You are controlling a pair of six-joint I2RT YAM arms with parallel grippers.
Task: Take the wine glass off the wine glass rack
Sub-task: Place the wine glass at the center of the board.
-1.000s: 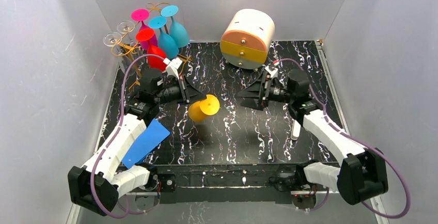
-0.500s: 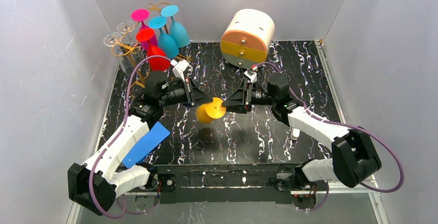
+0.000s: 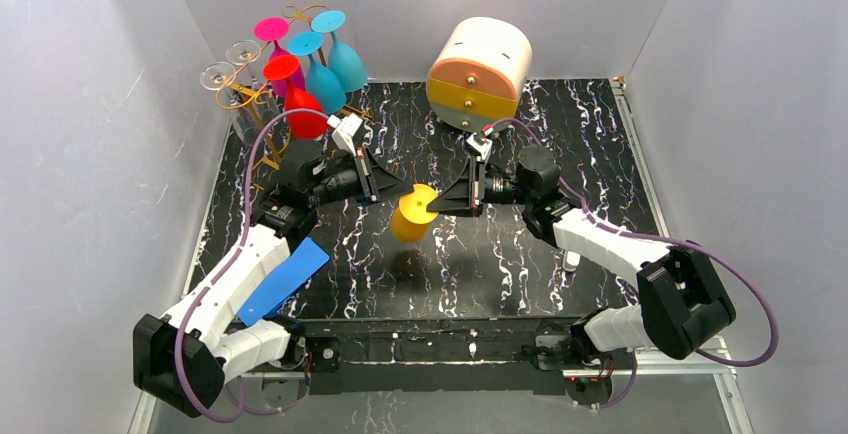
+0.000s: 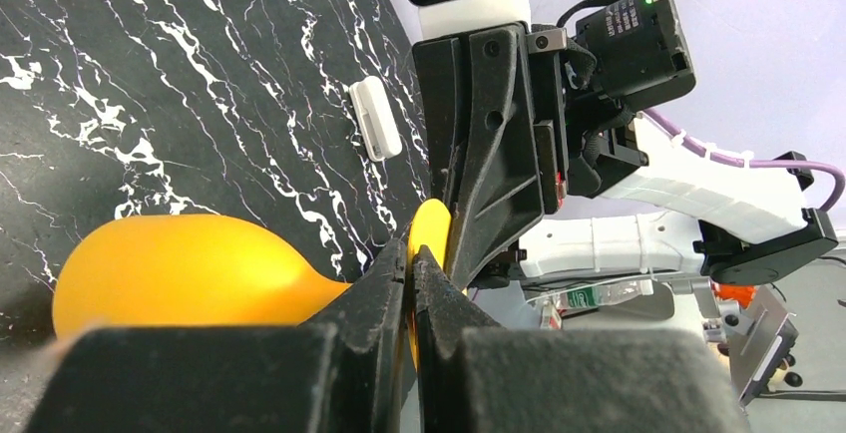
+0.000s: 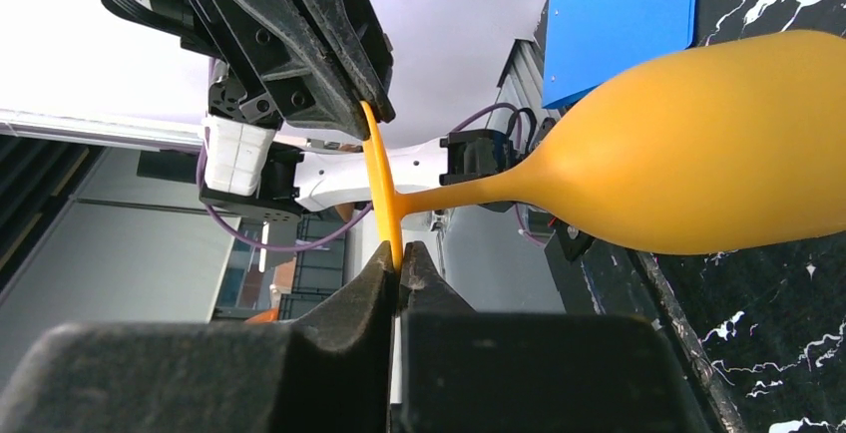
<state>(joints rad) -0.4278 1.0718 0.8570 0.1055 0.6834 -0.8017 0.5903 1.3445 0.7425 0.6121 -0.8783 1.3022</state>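
A yellow-orange wine glass (image 3: 408,222) hangs in the air over the middle of the black marbled table, its bowl (image 4: 180,273) tipped down toward the near left. My left gripper (image 3: 400,194) is shut on one edge of its foot disc (image 5: 379,174). My right gripper (image 3: 437,209) is shut on the opposite edge of the foot, tip to tip with the left. The pinch shows in the left wrist view (image 4: 411,253) and the right wrist view (image 5: 399,253). The gold wire wine glass rack (image 3: 243,89) stands at the back left, with several coloured and clear glasses hanging on it.
A round cream-and-orange drawer box (image 3: 480,74) sits at the back centre. A blue card (image 3: 285,274) lies at the near left beside my left arm. A small white piece (image 3: 572,254) lies at the right. Grey walls close in on three sides.
My right gripper came in from the right and shut on the glass's foot. The left gripper and the glass shifted slightly right and up.
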